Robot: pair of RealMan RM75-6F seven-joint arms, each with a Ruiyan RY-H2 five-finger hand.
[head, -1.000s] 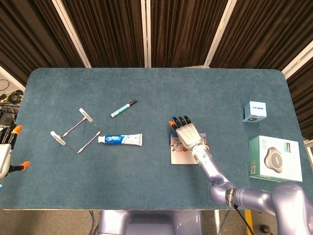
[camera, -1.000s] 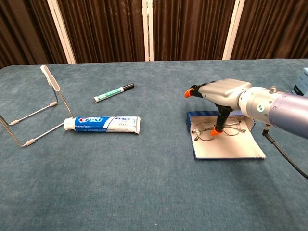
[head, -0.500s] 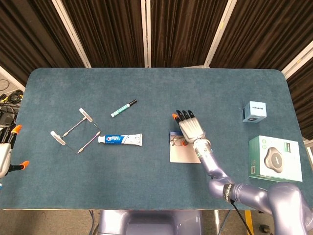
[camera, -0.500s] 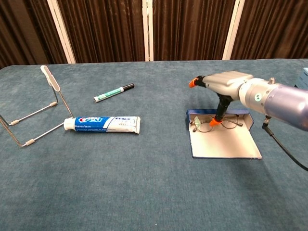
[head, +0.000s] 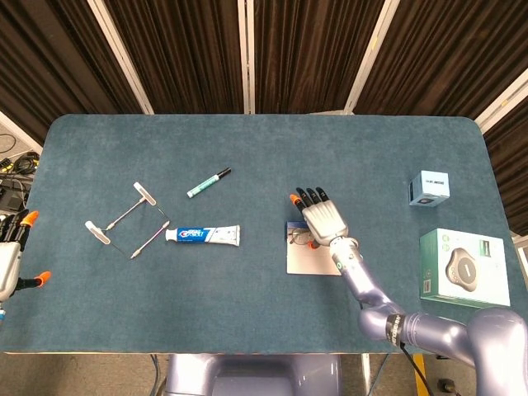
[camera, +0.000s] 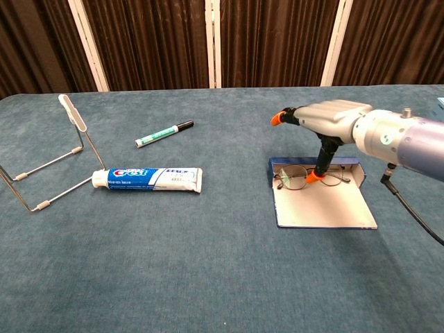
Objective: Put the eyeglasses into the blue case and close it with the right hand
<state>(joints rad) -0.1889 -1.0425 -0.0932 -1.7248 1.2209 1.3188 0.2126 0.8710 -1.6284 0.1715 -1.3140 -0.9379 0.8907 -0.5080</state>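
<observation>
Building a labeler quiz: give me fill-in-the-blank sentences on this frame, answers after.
1. The eyeglasses lie inside the open ___ case.
2. The toothpaste lies between the wire stand and the ___.
3. The marker has a ___ cap.
4. The right robot hand hangs over the ___.

Answers: blue; case; black; eyeglasses

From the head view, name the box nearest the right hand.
The small light-blue box; it lies closer to the right hand than the larger green-and-white box at the table's edge.

"Crest" in white on the blue toothpaste tube (camera: 148,179) (smaller print beside it too fine to read)
</observation>
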